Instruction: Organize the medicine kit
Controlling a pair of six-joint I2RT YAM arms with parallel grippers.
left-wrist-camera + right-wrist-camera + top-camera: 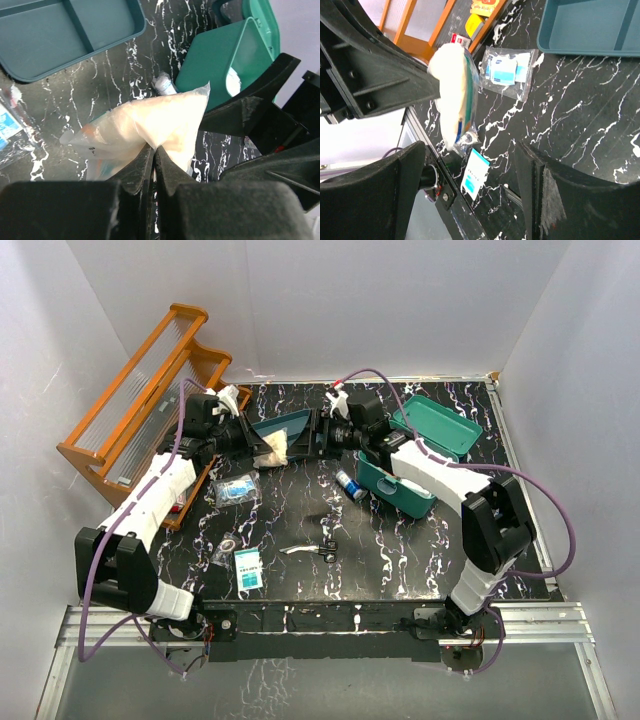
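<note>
Free passage over black marbled tabletop [400,540], front centre. Blocked right by teal-green hinged plastic box [395,495], behind by teal divided tray [295,423] and hanging clear plastic bag [150,125], left by orange wooden rack [130,410].

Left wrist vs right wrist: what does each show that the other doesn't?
Left wrist only: the green medicine kit and a small bottle lying by it. Right wrist only: the orange rack and a white-teal card near the table's edge, seen between the fingers of the open right hand. Both: the left hand shut on a clear bag with pale contents, the teal tray, and the black marbled table.
</note>
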